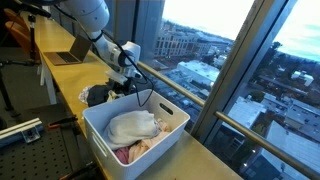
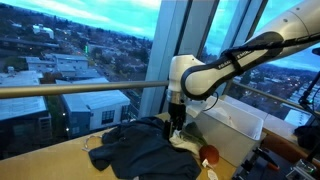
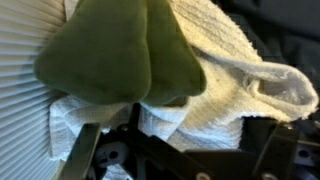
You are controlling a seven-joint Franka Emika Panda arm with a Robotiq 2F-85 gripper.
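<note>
Olive-green padded object, soft and rounded, upper centre of the wrist view, lying on a white terry towel (image 3: 240, 85); the towel is loose, so it slumps as it fell. Gripper (image 3: 170, 140): fingers spread wide at the lower edge, released, clamping nothing, with towel showing between them. In an exterior view it points straight down at centre frame, low over a dark garment heap (image 2: 135, 152) on the counter (image 1: 62, 78), a posture suited to approach from above. White bin (image 1: 100, 132), lower centre, holds pale laundry (image 1: 133, 127), its walls keeping the pile together.
</note>
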